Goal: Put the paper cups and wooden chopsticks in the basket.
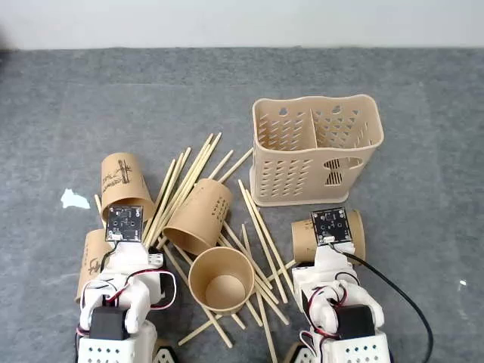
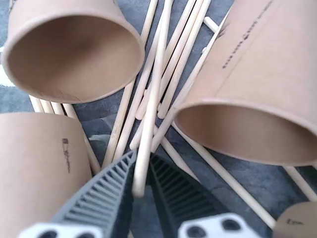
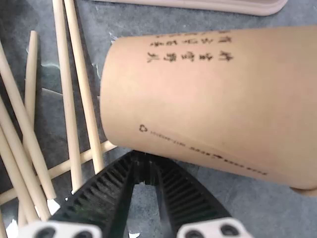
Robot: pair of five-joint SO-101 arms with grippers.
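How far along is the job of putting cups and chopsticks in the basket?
Done: nothing; the basket looks empty. In hand: the left gripper is pinching one chopstick. Left: all five paper cups and the other chopsticks lie on the table; the right gripper is shut beside one cup.

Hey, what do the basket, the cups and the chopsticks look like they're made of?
The basket looks like moulded plastic: smooth, beige, with even cut-out slots. The cups seem to be matte brown paper, thin-walled and printed. The chopsticks look like pale unfinished wood, possibly bamboo.
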